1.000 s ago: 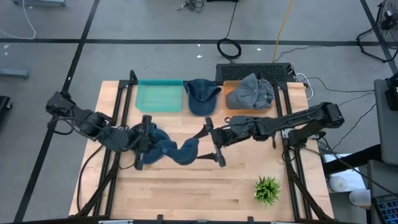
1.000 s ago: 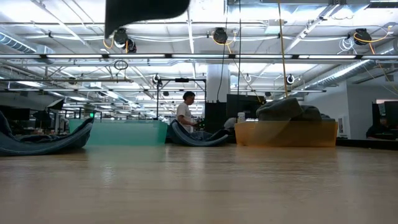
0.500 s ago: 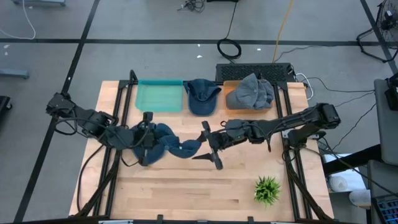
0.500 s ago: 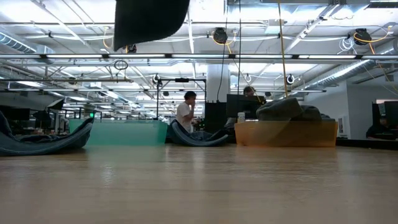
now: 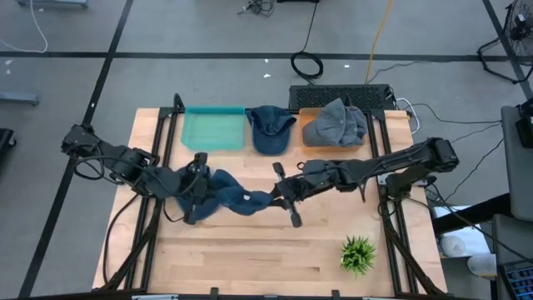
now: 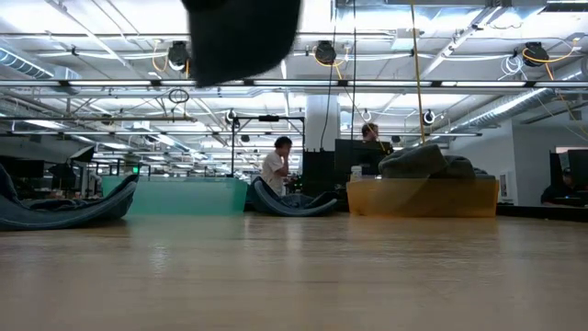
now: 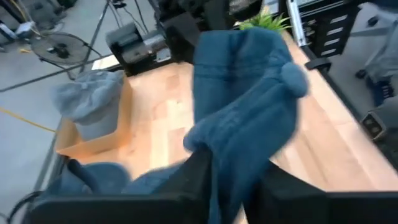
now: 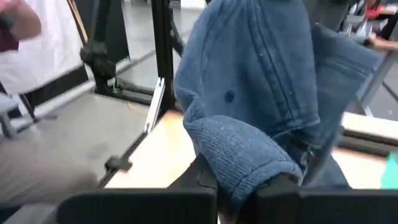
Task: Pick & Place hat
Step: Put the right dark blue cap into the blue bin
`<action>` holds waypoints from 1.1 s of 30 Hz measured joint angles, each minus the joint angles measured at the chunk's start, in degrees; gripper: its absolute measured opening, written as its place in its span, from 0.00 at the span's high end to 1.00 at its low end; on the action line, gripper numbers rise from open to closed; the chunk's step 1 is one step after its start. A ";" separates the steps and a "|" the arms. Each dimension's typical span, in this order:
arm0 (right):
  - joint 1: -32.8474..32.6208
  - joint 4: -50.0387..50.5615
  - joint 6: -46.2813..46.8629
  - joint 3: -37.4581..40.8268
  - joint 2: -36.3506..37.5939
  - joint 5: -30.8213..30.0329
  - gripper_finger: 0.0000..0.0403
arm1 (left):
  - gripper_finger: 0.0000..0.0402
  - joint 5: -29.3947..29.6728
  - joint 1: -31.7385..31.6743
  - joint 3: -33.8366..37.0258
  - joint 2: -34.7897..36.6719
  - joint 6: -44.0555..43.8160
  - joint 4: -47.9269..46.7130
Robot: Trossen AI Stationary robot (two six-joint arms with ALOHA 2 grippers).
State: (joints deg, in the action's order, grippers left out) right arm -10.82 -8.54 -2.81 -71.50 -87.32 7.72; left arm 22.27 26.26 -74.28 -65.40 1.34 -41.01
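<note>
A blue cloth hat point(image 5: 229, 198) hangs in the air over the middle of the table, stretched between my two grippers. My left gripper point(image 5: 200, 190) is opening slightly around its left end and my right gripper point(image 5: 279, 197) is shut on its right end. In the low view only its dark underside point(image 6: 243, 37) shows, high above the tabletop. The left wrist view shows the hat point(image 7: 249, 106) running away from my fingers, and the right wrist view shows the hat point(image 8: 261, 81) bunched in front of the fingers. My left gripper has a bunched fold of the hat's left end point(image 7: 230, 168) between its two fingers point(image 7: 189, 180). It comes from the table's left, slanting a little down. The hat is clear of the table. My right gripper pinches the hat's ribbed right end point(image 8: 242, 162) between its two fingers point(image 8: 202, 177). It comes about level from the table's right. That end is bunched in several layers, and the hat is lifted clear of the table.
At the far edge stand a teal tray point(image 5: 214, 127), a blue cap point(image 5: 269, 129) on the table beside it, and an orange tray point(image 5: 310, 132) holding a grey hat point(image 5: 335, 122). A small green plant point(image 5: 358, 254) stands near the front right. People show in the room behind.
My right gripper, wide open a second ago beside the hat's right end, has shut on that end. The hat, bunched near my left gripper then, now stretches across between both grippers, still clear of the table.
</note>
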 joint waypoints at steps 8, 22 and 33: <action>-0.39 15.88 -1.15 -0.02 8.76 -0.35 1.00 | 0.53 -7.94 0.00 0.02 2.49 -0.64 -0.44; -2.80 9.23 -13.36 -0.07 17.39 1.13 1.00 | 0.24 -6.73 -0.99 0.02 3.21 -0.99 1.49; -2.11 -6.71 -27.07 -0.07 17.13 -0.88 1.00 | 0.29 -10.71 -5.45 0.02 3.16 -14.46 7.62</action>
State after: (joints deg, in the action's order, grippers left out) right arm -12.93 -15.24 -29.87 -71.57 -70.19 6.84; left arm 11.56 20.81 -74.26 -62.24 -13.12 -33.39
